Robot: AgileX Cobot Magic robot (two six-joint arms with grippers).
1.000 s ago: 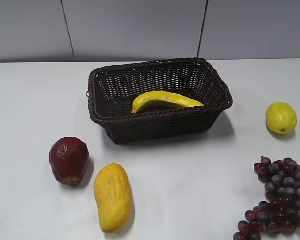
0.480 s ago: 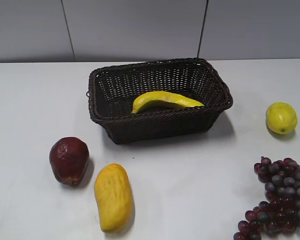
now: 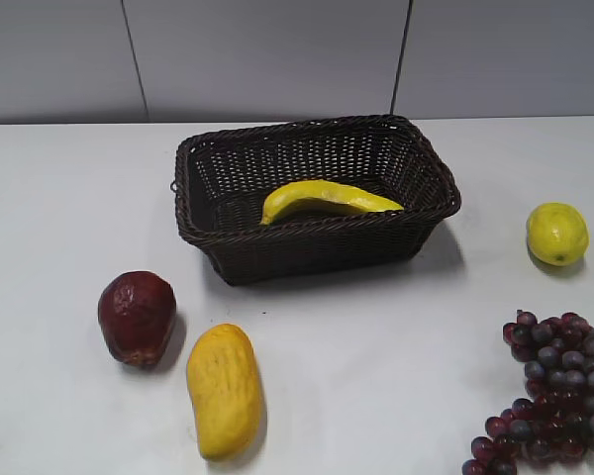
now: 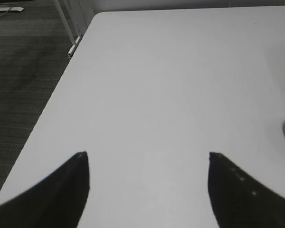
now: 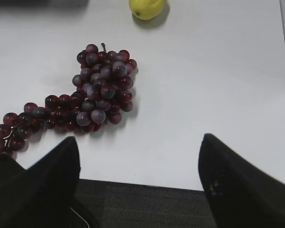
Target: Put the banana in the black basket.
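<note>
The banana (image 3: 327, 201), long, curved and bright yellow, lies inside the black basket (image 3: 218, 233) at the middle back of the white table. No gripper shows in the exterior view. My left gripper (image 4: 147, 154) is open and empty above bare white table near its left edge. My right gripper (image 5: 140, 139) is open and empty over the table's front right edge, near a bunch of grapes. Neither wrist view shows the banana.
A dark red fruit (image 3: 136, 317) and a stubby orange-yellow mango (image 3: 224, 389) lie at the front left. A lemon (image 3: 556, 234) sits at the right and shows in the right wrist view (image 5: 147, 8). Purple grapes (image 3: 559, 396) lie front right, also seen by the right wrist (image 5: 92, 92).
</note>
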